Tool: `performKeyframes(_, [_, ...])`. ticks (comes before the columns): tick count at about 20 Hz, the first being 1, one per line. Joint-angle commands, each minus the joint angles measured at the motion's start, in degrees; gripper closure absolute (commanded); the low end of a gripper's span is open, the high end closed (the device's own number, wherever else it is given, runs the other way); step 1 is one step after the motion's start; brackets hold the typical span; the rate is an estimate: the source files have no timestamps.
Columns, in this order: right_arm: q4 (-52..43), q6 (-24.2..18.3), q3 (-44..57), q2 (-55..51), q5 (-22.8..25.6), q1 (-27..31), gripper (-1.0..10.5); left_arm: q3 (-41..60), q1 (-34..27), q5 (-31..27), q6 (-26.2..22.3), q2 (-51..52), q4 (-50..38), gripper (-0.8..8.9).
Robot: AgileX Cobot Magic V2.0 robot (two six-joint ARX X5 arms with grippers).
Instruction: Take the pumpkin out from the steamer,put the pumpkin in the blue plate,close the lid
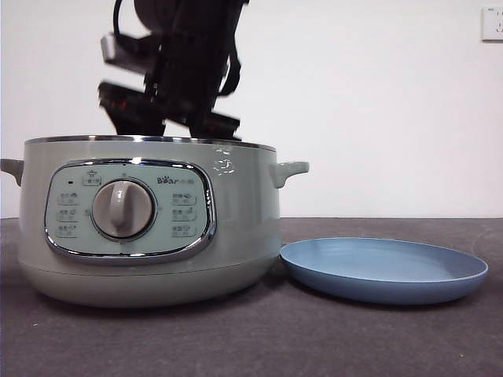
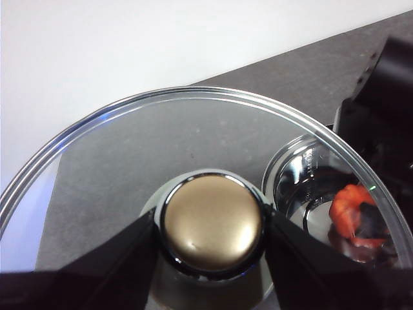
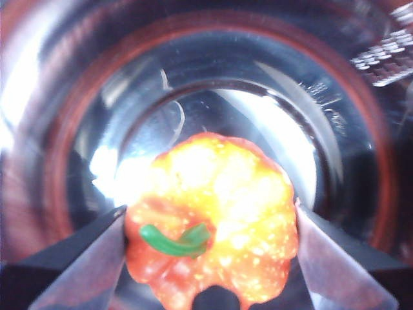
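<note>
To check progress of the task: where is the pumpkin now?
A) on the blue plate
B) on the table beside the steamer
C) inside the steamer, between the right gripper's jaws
C: the right wrist view shows the pumpkin in the steamer, flanked by the right gripper.

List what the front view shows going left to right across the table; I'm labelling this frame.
steamer with the right gripper reaching into it from above → blue plate.

A dark grey table (image 1: 259, 338) meets a plain white wall (image 1: 377, 102) bearing a white socket (image 1: 492, 23).
</note>
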State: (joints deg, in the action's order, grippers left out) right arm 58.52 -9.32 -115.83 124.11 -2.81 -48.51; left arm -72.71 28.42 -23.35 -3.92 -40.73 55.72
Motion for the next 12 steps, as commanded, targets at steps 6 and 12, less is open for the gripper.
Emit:
performKeyframes(6, [13.75, 0.96, 0.04, -16.48, 0.02, 5.09, 9.6, -0.55, 0.07, -0.15, -0.22, 0.70, -4.24, 8.22])
performKeyframes(12, [20.15, 8.04, 1.33, -25.66, 0.66, 16.11, 9.6, -0.55, 0.07, -0.11, -0.22, 0.70, -4.68, 8.22])
